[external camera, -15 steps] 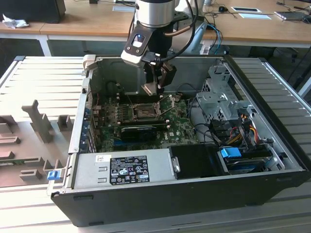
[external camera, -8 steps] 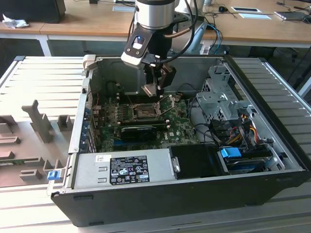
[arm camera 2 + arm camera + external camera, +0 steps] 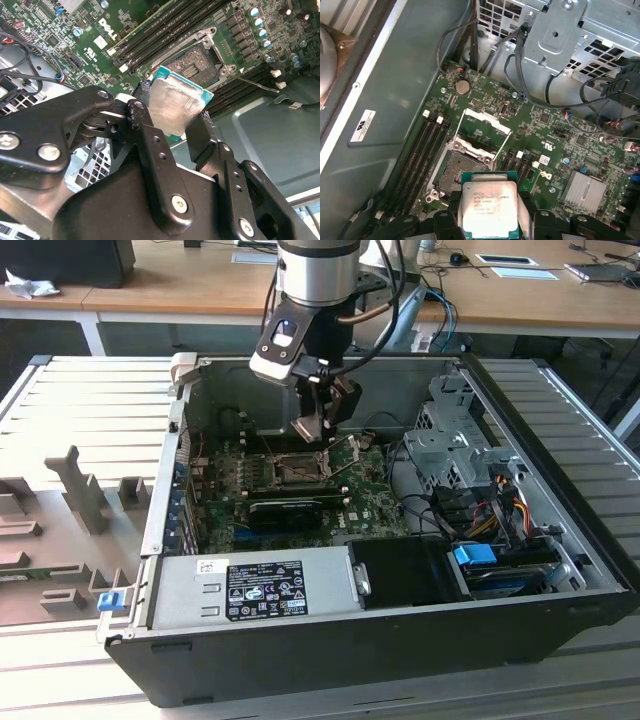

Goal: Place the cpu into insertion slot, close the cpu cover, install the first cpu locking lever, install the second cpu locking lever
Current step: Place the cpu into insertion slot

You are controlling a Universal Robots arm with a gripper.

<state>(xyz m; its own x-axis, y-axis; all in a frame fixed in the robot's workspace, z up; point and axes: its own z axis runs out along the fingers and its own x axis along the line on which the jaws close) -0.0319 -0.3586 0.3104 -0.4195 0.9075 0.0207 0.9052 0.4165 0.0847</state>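
My gripper [image 3: 322, 422] hangs inside the open computer case, shut on the cpu [image 3: 308, 427], a small square chip with a silvery face. In both wrist views the cpu [image 3: 177, 102] [image 3: 489, 202] sits between the two black fingers [image 3: 145, 117], held by its edges and tilted. It hovers a little above and to one side of the insertion slot [image 3: 457, 172] [image 3: 192, 65] [image 3: 296, 472], apart from it. The slot's dark centre is bare. The cpu cover [image 3: 487, 121] is swung open, away from the slot.
Long black memory slots [image 3: 422, 150] flank the socket on the green motherboard [image 3: 375, 505]. A long black card [image 3: 285, 510] lies just in front of the socket. A metal drive cage [image 3: 455, 435] with cables stands at the exterior view's right, and the power supply [image 3: 250, 585] sits along the front.
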